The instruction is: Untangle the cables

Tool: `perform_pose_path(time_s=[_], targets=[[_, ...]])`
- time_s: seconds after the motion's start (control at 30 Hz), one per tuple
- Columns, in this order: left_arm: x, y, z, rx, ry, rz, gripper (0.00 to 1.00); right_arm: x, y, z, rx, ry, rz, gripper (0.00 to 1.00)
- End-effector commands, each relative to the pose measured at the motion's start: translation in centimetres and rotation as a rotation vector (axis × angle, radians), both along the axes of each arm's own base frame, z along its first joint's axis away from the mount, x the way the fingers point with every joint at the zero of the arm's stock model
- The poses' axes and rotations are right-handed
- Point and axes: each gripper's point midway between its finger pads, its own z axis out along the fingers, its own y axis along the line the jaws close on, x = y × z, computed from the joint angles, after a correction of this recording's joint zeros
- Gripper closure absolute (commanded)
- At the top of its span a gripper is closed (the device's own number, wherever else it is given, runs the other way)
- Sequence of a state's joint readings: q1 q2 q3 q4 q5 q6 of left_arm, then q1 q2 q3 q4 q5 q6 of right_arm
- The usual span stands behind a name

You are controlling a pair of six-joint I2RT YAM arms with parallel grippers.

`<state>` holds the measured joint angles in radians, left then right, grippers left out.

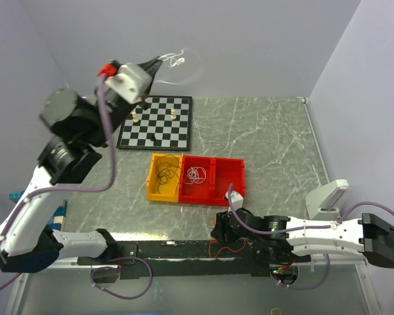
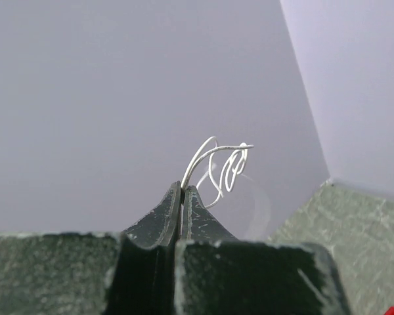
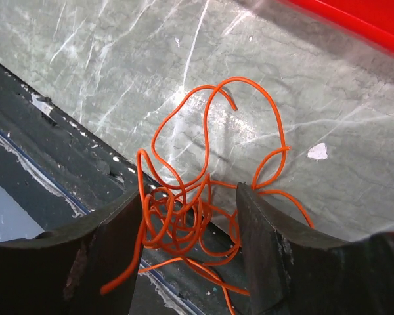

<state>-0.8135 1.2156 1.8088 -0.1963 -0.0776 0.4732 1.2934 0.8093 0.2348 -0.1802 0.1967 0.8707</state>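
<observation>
My left gripper [image 1: 159,65] is raised high above the table's far side and shut on a thin white cable [image 1: 178,62]. In the left wrist view the closed tips [image 2: 182,190] pinch the white cable [image 2: 222,164], which curls in small loops in the air. My right gripper [image 1: 221,236] is low at the table's near edge. In the right wrist view it [image 3: 190,200] is open, its fingers [image 3: 269,243] standing either side of an orange cable tangle [image 3: 187,213] that lies on the table edge. A black cable [image 1: 164,172] lies in the yellow bin and a pale cable [image 1: 196,174] in the red bin.
A yellow bin [image 1: 151,187] and a two-compartment red bin [image 1: 238,172] sit mid-table; the red bin's edge shows in the right wrist view [image 3: 354,16]. A chessboard [image 1: 156,123] with a few pieces lies at the back. A black rail [image 1: 177,249] runs along the near edge.
</observation>
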Motion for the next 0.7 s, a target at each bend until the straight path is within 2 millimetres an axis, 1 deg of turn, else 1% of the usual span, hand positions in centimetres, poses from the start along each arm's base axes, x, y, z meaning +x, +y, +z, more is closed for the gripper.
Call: perform_pose_path(time_s=[0.0,0.07,0.13,0.2,0.33,0.37,0.43,0.67], targets=[[-1.8,-0.1,1.0,-0.042,-0.001,-0.079,0.99,0.4,0.8,1.6,0.046,-0.015,-0.018,0.39],[-1.7,-0.6,-0.1,-0.023,0.022,-0.091,0.99,0.4,0.9,2.1,0.072,-0.023,-0.017,0.43],[-1.4,-1.1,-1.5,-0.001,0.054,-0.099,0.99,0.5,1.0,2.6,0.100,-0.036,-0.016,0.49],[-1.1,-1.6,-3.2,0.016,0.089,-0.105,0.99,0.6,1.1,3.3,0.130,-0.051,-0.016,0.59],[-0.6,-3.3,-7.8,0.079,0.168,-0.147,0.99,0.7,1.1,4.3,0.178,-0.074,-0.011,0.71],[-0.4,-3.9,-9.3,0.102,0.194,-0.155,0.99,0.7,1.1,4.5,0.186,-0.079,-0.010,0.72],[0.0,-4.5,-11.5,0.129,0.237,-0.163,0.99,0.7,1.1,4.7,0.195,-0.084,-0.011,0.74],[0.9,-6.4,-18.3,0.221,0.329,-0.188,0.99,0.7,1.2,4.6,0.195,-0.084,-0.001,0.80]])
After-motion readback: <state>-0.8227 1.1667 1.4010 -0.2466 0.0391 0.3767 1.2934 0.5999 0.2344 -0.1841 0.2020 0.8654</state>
